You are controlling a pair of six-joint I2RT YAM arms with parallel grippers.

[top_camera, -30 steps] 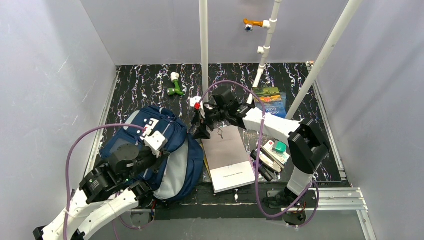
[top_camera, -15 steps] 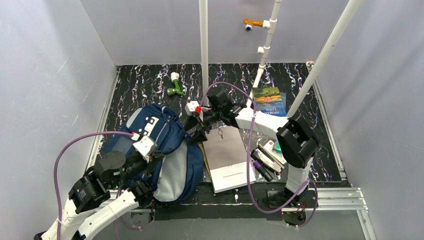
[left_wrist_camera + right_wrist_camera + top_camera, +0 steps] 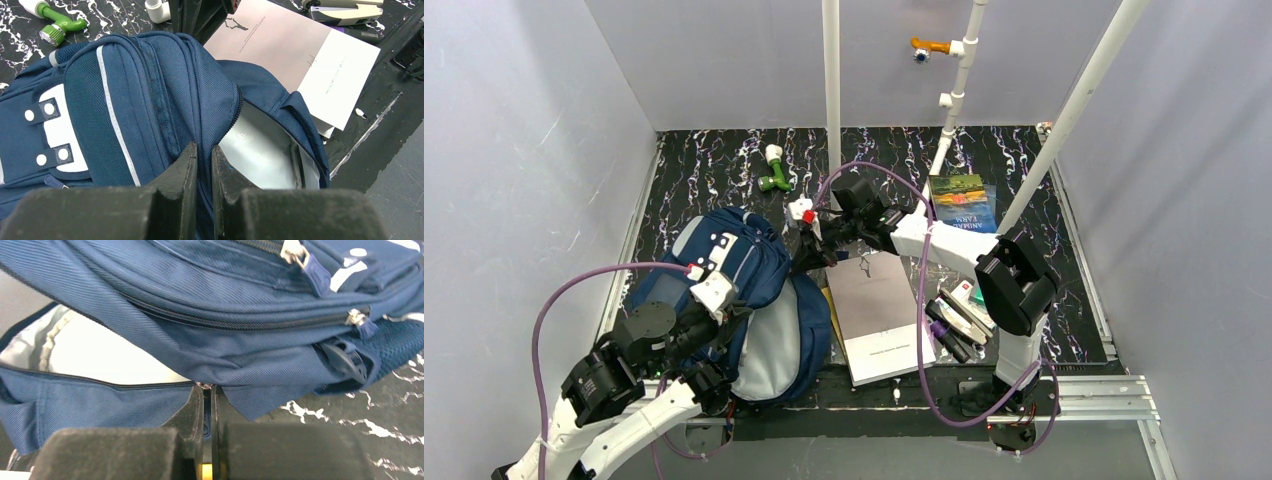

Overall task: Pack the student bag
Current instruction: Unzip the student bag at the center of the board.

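Observation:
The student bag [image 3: 749, 265], navy with a white buttoned patch, lies at the left of the table with its main compartment unzipped, showing pale grey lining [image 3: 260, 155]. My left gripper [image 3: 204, 150] is shut on the navy fabric of the upper flap, right beside the open zipper edge; it sits at the bag's near side [image 3: 736, 318]. My right gripper [image 3: 207, 390] is shut on the dark zipper pull [image 3: 206, 410] at the end of the opening, on the bag's [image 3: 225, 305] right side next to the notebook [image 3: 808, 262].
A grey notebook [image 3: 879, 315] lies just right of the bag. A stapler and pens [image 3: 964, 318] lie further right, a colourful book [image 3: 964, 200] at the back right, a green-and-white item [image 3: 774, 170] at the back. White pipes [image 3: 831, 100] stand behind.
My right gripper moved left from the notebook's far edge to the bag and closed on the zipper pull. My left arm drew back toward the near edge, still gripping the flap.

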